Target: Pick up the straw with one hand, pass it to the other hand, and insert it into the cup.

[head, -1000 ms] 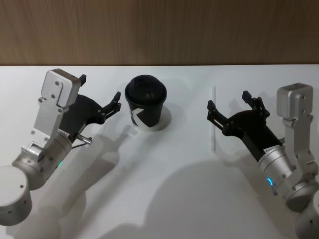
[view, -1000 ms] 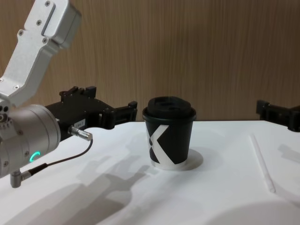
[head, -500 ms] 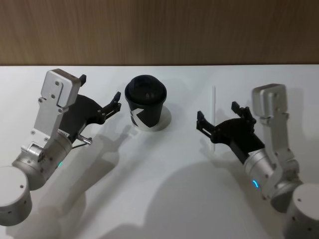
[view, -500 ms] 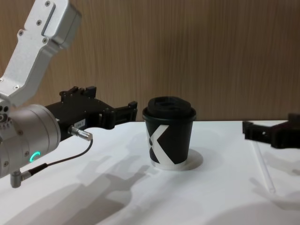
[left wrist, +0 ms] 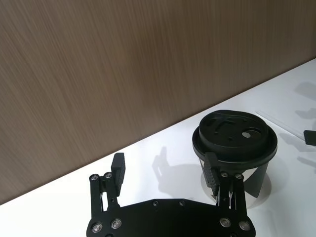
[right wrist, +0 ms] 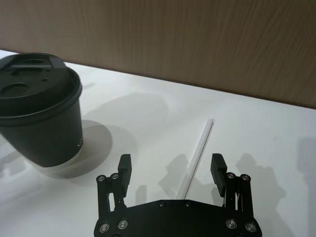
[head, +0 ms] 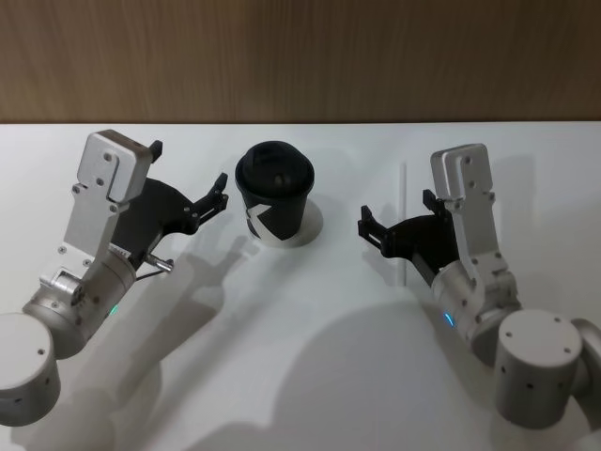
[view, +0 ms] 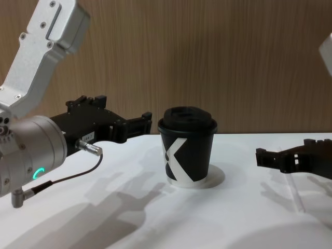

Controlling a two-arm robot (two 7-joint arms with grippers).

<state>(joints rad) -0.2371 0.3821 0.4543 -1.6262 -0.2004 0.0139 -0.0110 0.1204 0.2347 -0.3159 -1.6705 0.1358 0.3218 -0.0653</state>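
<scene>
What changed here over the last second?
The right hand swung left toward the cup and, open, now straddles the straw without gripping it. The straw still lies on the table, the cup has not moved, and the left hand stays open beside the cup.

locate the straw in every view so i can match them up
Head view: straw lying right of the cup.
Chest view: low on the right, past the cup.
Left wrist view: faint line beyond the cup.
Right wrist view: between the right gripper's open fingers.
Shared landmark: the cup.
</scene>
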